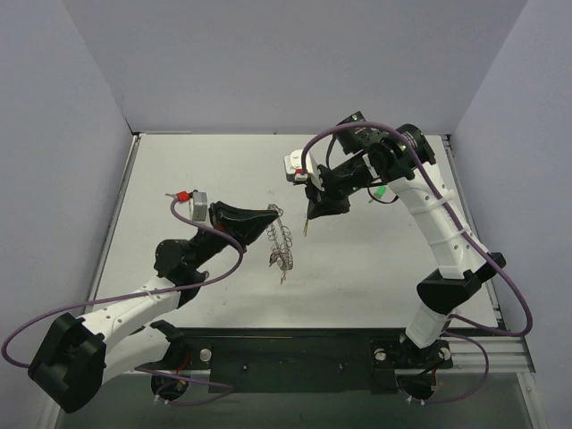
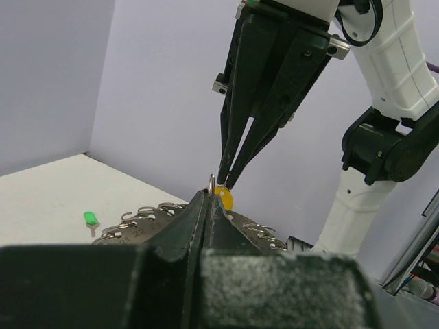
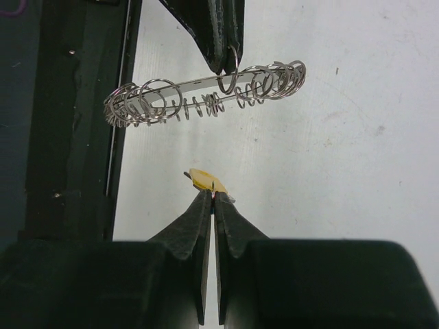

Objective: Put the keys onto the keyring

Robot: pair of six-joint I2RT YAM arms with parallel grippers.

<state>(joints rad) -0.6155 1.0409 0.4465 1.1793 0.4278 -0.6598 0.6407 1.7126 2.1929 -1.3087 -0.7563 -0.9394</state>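
The keyring [image 1: 281, 243] is a silver hoop edged with several small wire rings, and it hangs above the table. My left gripper [image 1: 275, 213] is shut on one of its small rings. In the left wrist view the shut left gripper [image 2: 208, 195] holds that ring, with the keyring [image 2: 134, 223] spreading out on both sides. My right gripper [image 1: 308, 217] is shut on a key with a yellow-orange head [image 3: 208, 180], held just right of the keyring [image 3: 206, 96]. The yellow head also shows in the left wrist view [image 2: 223, 199], lined up behind the held ring but clear of it. A green-headed key [image 1: 382, 190] lies on the table.
The green key also shows in the left wrist view [image 2: 90, 218], on the white table to the left. Grey walls enclose the table on three sides. A black base rail [image 1: 295, 353] runs along the near edge. Purple cables loop off both arms.
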